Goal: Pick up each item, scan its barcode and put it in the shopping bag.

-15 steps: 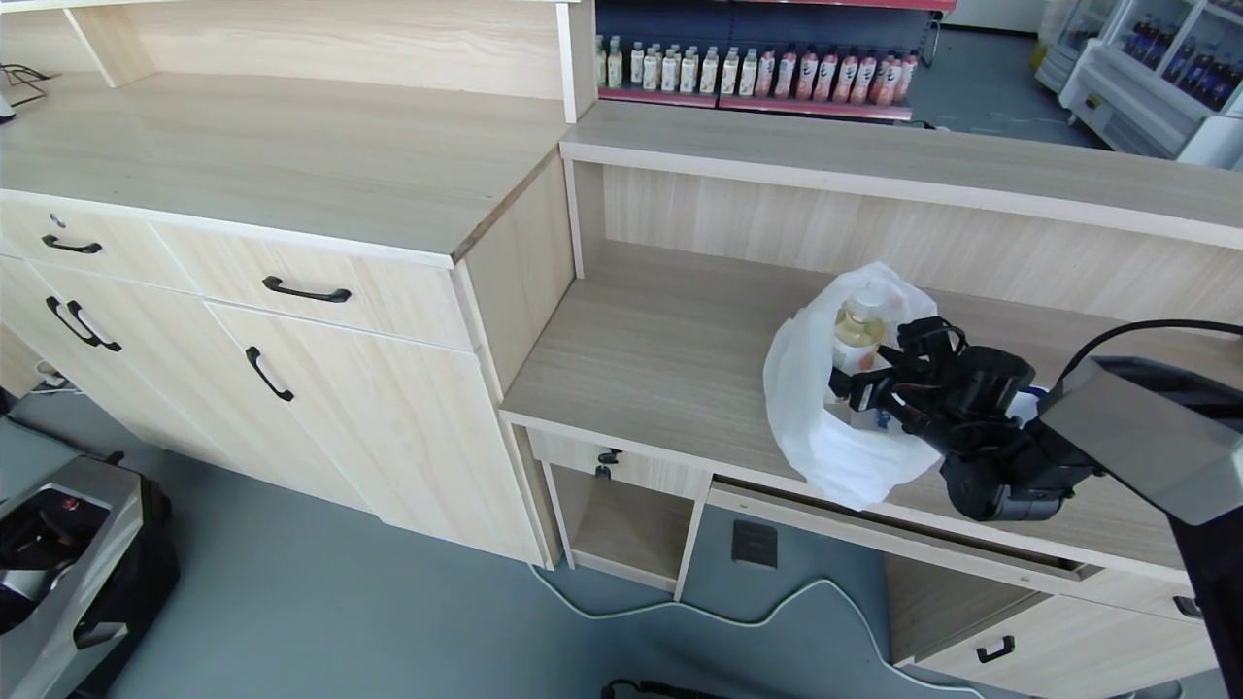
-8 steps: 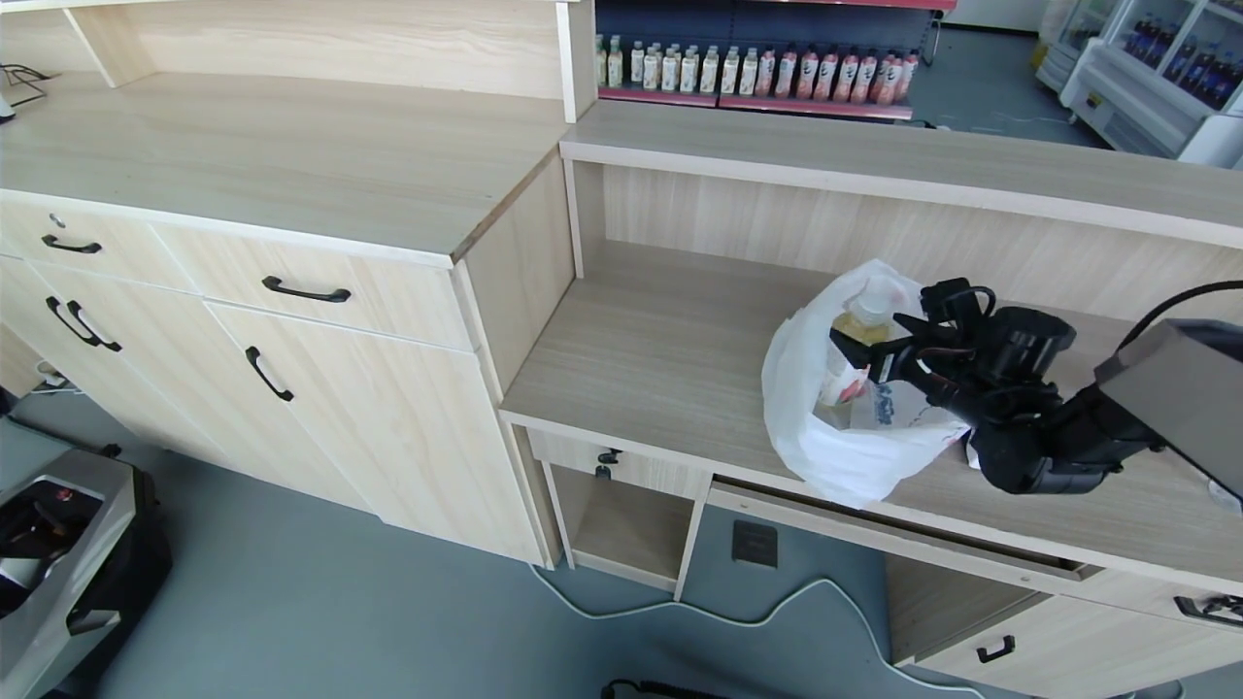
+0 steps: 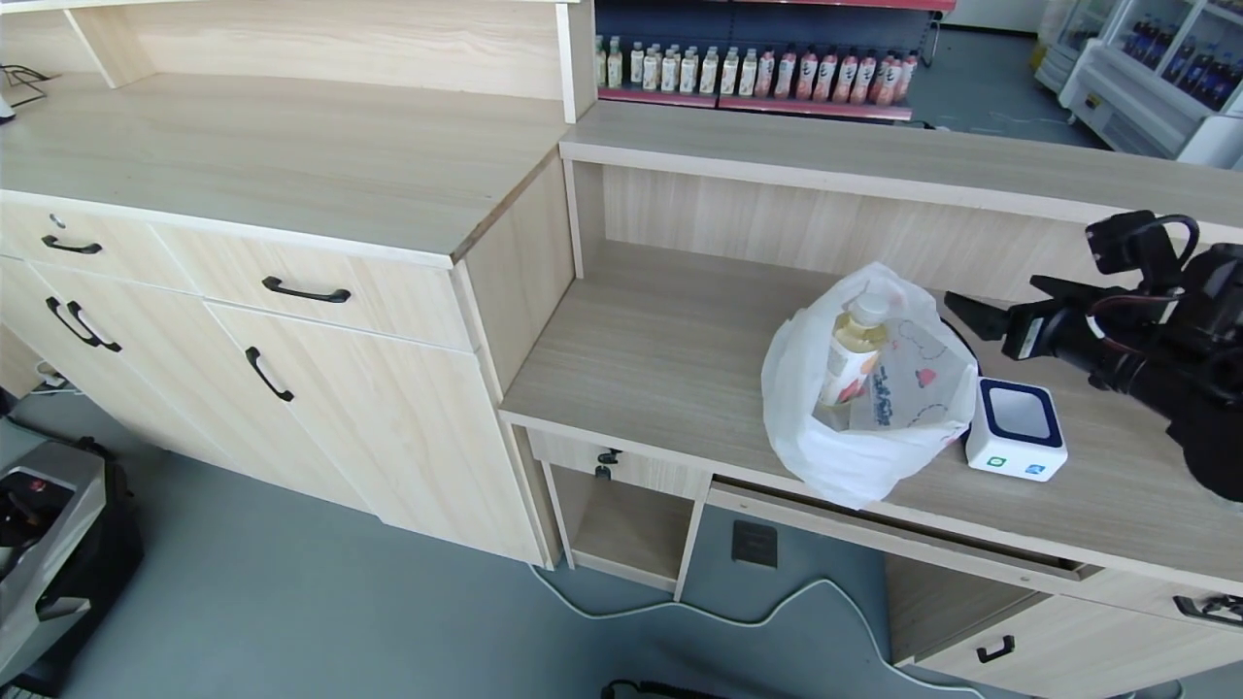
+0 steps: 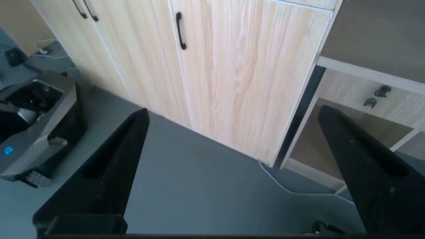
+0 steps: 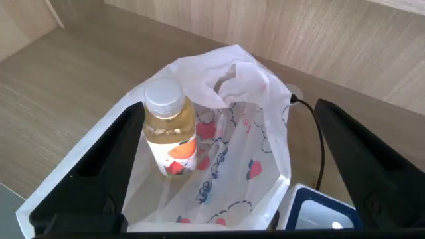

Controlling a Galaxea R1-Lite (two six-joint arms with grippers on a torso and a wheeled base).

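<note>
The shopping bag (image 3: 855, 437) hides little of the bottle (image 3: 855, 345); its white cap, pale yellow liquid and most of the label show through the bag's open mouth. Beside the bottle is only the bag's own printed inner wall, its lettering too small to make out. The right arm is cut off at the right edge of the head view. A black cable (image 5: 320, 136) runs behind the bag, and its far end is hidden.

In the head view the bag sits right of centre on the lower counter (image 3: 660, 359), its bottom reaching the counter's front edge. Just to its right stands a small white scanner (image 3: 1015, 427).

The right gripper (image 3: 995, 299) hangs at the right of the head view, above the counter and apart from the bag. Its black fingers (image 5: 99, 172) are spread wide, holding and touching nothing.

The left gripper (image 4: 232, 113) hangs over the grey floor (image 4: 212, 179) before the wooden cabinet doors (image 4: 239, 60), its fingers also spread wide with nothing between them.
</note>
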